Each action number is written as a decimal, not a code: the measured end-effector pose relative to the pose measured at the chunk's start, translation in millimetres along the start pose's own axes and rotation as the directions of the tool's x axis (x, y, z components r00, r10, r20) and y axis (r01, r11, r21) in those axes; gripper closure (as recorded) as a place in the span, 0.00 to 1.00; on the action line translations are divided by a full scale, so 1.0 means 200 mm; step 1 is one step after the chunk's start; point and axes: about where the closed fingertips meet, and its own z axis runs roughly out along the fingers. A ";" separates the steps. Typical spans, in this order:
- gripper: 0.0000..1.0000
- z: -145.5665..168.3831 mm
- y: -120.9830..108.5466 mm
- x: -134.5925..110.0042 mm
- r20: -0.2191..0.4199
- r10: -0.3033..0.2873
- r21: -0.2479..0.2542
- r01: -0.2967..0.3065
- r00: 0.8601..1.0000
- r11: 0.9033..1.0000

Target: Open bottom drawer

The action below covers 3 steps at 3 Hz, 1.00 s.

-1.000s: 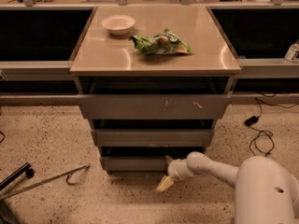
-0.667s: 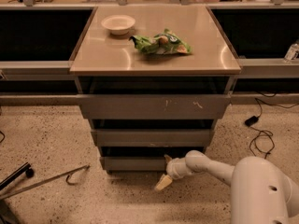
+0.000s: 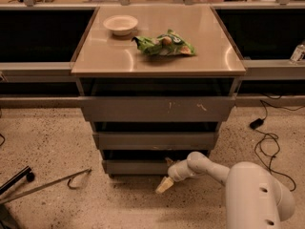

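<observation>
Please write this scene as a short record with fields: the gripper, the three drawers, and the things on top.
gripper: low, near the floor, just before the bottom drawer's right part
bottom drawer: plain grey front; how far open, cannot tell
middle drawer: grey front
top drawer: widest front, white scratches
cabinet top: white bowl, green snack bag

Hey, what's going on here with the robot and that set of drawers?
A one-armed robot is working at a grey three-drawer cabinet. Its arm reaches down low, and the gripper sits just in front of the bottom drawer, towards the right part of its front and close to the floor. Whether it touches the front cannot be told. A white bowl and a green snack bag lie on the cabinet's top, far from the arm.
</observation>
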 end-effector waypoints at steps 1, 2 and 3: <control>0.00 0.04 -0.03 -0.05 0.022 -0.032 0.014 0.031 0.999 0.999; 0.00 0.05 -0.05 -0.08 0.028 -0.054 0.041 0.053 0.998 0.998; 0.00 0.09 -0.06 -0.07 0.009 -0.031 0.033 0.031 0.999 0.999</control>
